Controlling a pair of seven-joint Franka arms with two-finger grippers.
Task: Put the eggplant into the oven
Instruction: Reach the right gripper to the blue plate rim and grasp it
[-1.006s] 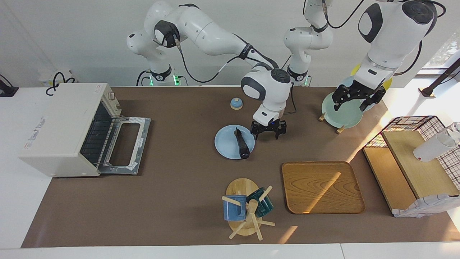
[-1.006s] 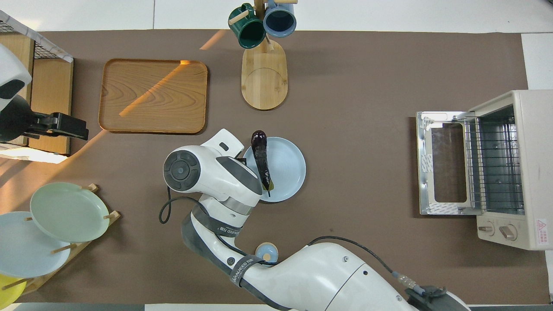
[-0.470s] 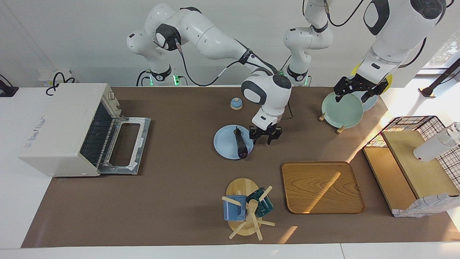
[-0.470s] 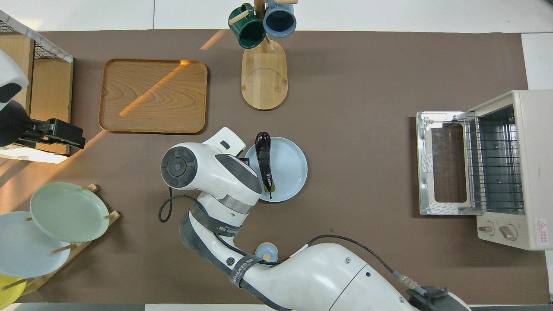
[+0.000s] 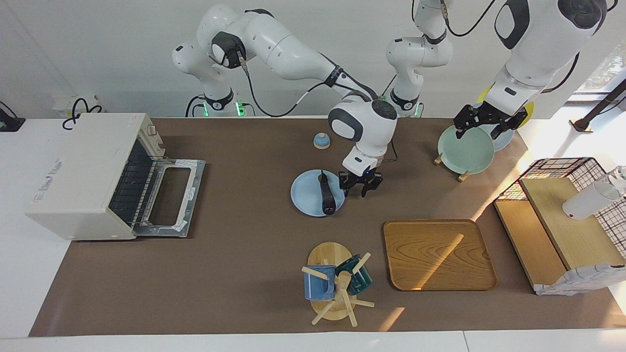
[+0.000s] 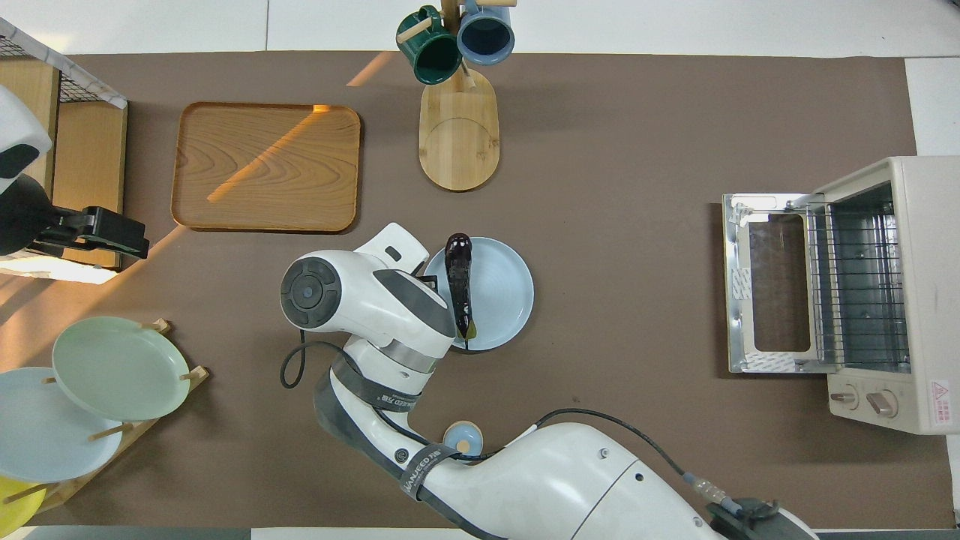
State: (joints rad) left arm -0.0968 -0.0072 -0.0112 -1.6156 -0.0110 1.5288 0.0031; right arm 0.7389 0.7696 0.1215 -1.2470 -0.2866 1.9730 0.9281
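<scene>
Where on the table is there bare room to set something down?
Free: the brown mat between the oven and the blue plate, and the strip between oven door and mug rack. The wooden tray is bare too. Crowded: around the blue plate, where the right claw hovers beside the eggplant.

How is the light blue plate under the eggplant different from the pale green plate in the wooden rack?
The light blue plate lies flat on the table; the pale green plate stands tilted in the wooden rack. The blue one carries the eggplant; the green one carries nothing. Both are round.
</scene>
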